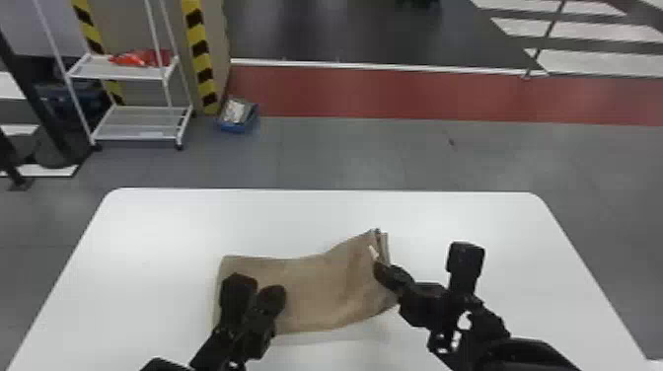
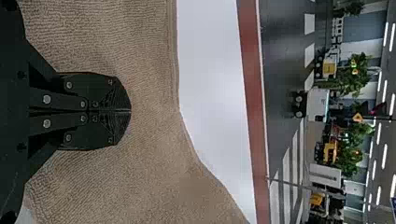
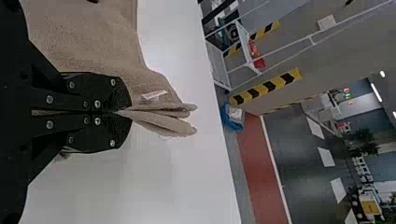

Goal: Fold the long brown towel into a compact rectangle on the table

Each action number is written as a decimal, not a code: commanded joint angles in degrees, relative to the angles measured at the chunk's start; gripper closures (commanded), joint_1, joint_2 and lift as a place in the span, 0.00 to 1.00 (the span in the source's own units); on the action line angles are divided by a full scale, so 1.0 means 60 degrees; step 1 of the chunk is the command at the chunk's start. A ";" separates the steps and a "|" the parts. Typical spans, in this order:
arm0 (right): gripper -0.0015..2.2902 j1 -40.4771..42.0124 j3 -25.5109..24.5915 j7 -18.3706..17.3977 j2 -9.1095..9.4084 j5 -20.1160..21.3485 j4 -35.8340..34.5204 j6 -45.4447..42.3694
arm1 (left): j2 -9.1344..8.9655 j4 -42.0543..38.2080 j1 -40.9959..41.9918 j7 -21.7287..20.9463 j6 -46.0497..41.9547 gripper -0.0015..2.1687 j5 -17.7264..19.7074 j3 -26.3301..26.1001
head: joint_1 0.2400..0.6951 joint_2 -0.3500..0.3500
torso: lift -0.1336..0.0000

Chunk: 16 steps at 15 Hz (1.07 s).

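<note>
The brown towel lies in several layers across the front half of the table, its right end lifted. At that end my right gripper is shut on the layered edge. The right wrist view has the towel pinched in the right gripper, folded edges and a small white tag poking out past the fingertips. Over the towel's left part is my left gripper. In the left wrist view the left gripper is shut with its tips together, above the flat towel, no cloth visible between them.
The white table extends around the towel on all sides. Beyond its far edge stand a white wheeled rack and a blue box on the floor.
</note>
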 commanded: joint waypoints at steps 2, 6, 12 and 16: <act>0.62 0.0150 0.0097 0.0449 0.0008 -0.0409 -0.0493 -0.0158 | -0.0058 -0.0084 0.0013 -0.0285 0.0153 0.98 0.0176 -0.0033 | 1.00 0.39 | 1.00; 0.62 0.0018 -0.0020 0.0434 -0.0006 -0.0409 -0.0537 0.0047 | 0.0030 -0.2150 0.0951 -0.1047 0.1618 0.95 0.0718 0.0670 | 1.00 0.39 | 1.00; 0.62 -0.0026 -0.0196 0.0273 0.0008 -0.0483 -0.0903 0.0340 | 0.0718 -0.2765 0.1288 -0.1296 0.2497 0.95 0.0425 0.1842 | 1.00 0.46 | 1.00; 0.62 -0.0260 -0.0210 0.0258 0.0008 -0.0468 -0.1313 0.1424 | 0.0616 -0.2018 0.1083 -0.1662 0.2409 0.95 0.0439 0.1695 | 1.00 0.52 | 1.00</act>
